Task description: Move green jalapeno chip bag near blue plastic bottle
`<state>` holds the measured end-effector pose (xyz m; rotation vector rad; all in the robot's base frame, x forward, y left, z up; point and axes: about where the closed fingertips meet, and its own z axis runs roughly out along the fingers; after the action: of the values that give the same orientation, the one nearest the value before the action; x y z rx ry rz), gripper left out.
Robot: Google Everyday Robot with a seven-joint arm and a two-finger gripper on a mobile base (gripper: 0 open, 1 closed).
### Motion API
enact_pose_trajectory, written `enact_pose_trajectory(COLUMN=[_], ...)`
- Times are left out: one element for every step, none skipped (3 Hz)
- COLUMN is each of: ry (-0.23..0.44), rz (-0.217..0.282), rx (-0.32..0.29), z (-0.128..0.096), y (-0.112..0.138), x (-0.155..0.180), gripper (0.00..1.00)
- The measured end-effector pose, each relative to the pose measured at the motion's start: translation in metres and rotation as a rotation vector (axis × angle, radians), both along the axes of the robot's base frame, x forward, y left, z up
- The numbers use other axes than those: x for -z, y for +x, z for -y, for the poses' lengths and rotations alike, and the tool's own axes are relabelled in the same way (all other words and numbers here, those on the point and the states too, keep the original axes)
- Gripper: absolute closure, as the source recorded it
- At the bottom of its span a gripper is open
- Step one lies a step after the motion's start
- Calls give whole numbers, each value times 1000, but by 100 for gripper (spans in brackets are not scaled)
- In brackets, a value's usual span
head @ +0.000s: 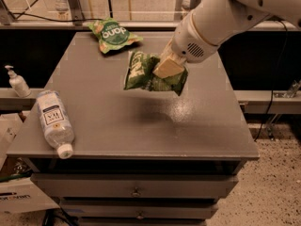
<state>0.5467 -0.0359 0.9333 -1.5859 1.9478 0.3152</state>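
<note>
green jalapeno chip bag, gripper holding it aloft

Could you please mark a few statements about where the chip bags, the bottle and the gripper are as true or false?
1. The gripper holds the jalapeno bag clear of the table. True.
2. The bottle stands upright. False: it lies on its side near the front-left corner.
3. The lighter green bag lies near the table's back edge. True.
4. The jalapeno bag touches the bottle. False: they are well apart.
</note>
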Motion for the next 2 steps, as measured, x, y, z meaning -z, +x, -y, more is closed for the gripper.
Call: enact_pose_trajectory(ry=[53, 91], rz=[-20, -49], rx=[-60, -118], z=[-36, -71], y=[-19, -39], x=[2, 10], gripper=[100, 100])
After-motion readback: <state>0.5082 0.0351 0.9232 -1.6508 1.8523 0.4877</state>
